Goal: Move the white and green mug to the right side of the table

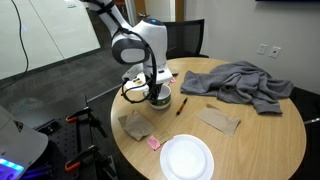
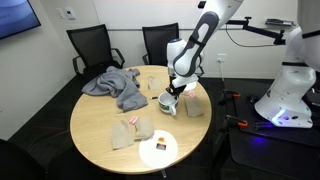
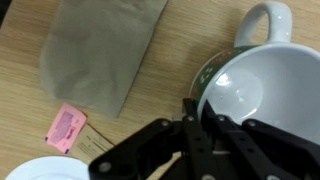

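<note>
Black Robotiq gripper (image 3: 200, 113) clenched on the rim of the squat white and green mug (image 3: 262, 92), at its 9 o'clock. In an exterior view, mug near the 10 o'clock edge of the round light-wood table (image 1: 255, 135).

**Colours logged, worktop and kit**

- Worktop (image 1: 250, 135): light wood. The wrist view shows fine straight grain.
- White and green mug (image 3: 265, 100): plain white inside and on the handle. Dark green band on the outer wall, with faint pale flecks at its 9 o'clock side.
- Jaws: black.
- Arm (image 1: 140, 45): white shells, black joints.
- Cloth (image 1: 235, 82): mid grey, no pattern, at 2 o'clock on the worktop in an exterior view.
- Plate (image 1: 187, 157): plain white, at 6 o'clock.
- Napkin (image 3: 100, 55): dull khaki-grey, unpatterned.
- Packet (image 3: 67, 127): pink, print too blurred to read.
- Pen (image 1: 181, 107): mostly black, some orange.
- Chairs (image 2: 90, 45): black.
</note>
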Controlling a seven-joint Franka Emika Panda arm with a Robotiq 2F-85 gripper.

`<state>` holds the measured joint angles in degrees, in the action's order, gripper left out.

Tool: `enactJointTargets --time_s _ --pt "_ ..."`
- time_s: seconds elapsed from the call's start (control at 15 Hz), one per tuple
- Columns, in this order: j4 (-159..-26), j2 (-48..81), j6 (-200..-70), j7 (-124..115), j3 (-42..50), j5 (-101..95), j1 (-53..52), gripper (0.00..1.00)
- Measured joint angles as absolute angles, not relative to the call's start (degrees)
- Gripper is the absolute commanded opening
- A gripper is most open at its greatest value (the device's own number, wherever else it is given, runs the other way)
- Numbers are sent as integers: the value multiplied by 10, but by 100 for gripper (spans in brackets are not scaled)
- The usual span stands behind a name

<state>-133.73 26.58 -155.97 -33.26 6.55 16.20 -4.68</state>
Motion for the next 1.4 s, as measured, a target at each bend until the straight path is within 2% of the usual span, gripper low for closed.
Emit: enactJointTargets --time_s 0.27,0.4,0.93,1.07,1.4 --pt "-1366 251 -1567 -333 81 176 -27 5" --pt "-1373 247 -1567 -333 86 177 -19 36" --pt "-1416 212 -1585 -377 123 122 -53 95" --pt "-1445 175 -1596 -410 144 74 -80 100" --pt "-1518 52 -1597 -535 179 -128 -111 100"
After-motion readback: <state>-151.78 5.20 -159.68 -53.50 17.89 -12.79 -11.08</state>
